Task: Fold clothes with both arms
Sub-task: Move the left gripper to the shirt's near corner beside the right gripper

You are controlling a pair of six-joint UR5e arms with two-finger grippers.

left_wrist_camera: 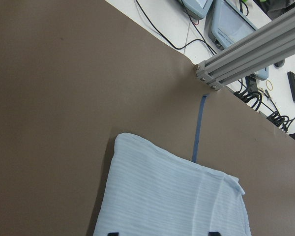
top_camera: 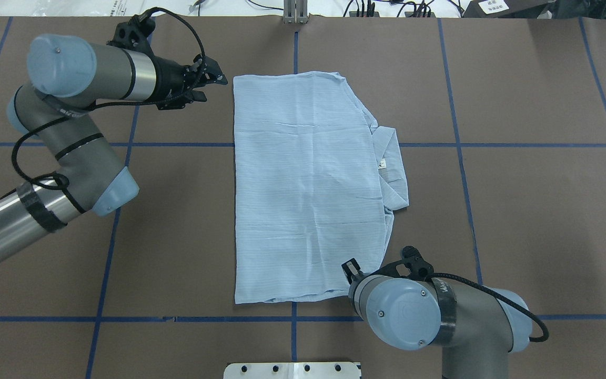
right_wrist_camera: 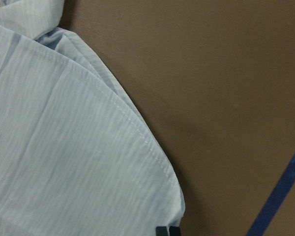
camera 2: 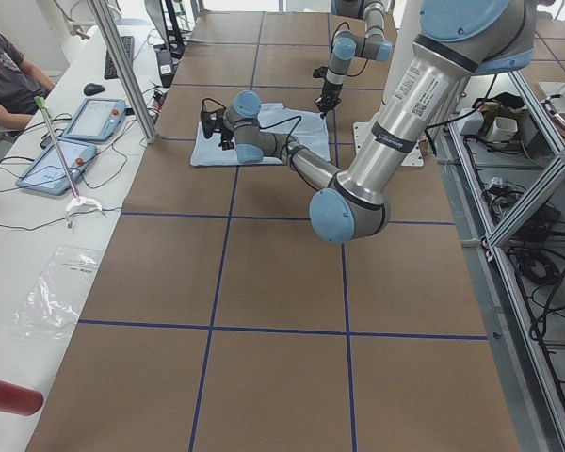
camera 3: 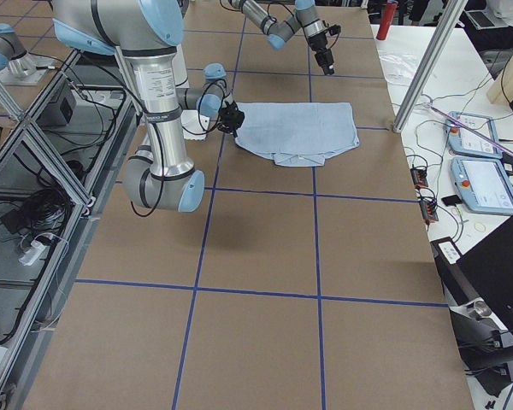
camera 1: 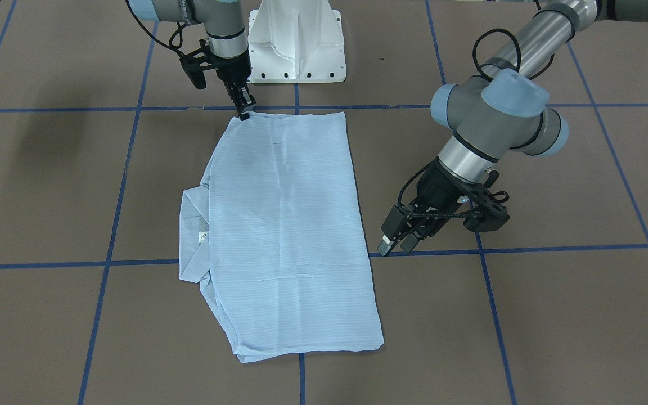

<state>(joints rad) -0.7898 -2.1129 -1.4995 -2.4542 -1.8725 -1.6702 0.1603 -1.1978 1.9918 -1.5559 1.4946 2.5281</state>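
The shirt (camera 1: 290, 225) lies flat on the tabletop (camera 1: 554, 315); right tool (camera 1: 244, 112) pinches one corner (tips together); left tool (camera 1: 396, 246) hangs open just beside.

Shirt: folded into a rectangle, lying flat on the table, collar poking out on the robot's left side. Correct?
One thing is off. The shirt is folded into a rectangle and lies flat on the table, but its collar pokes out on the robot's right side, not the left. The overhead exterior view shows it at the shirt's right edge.
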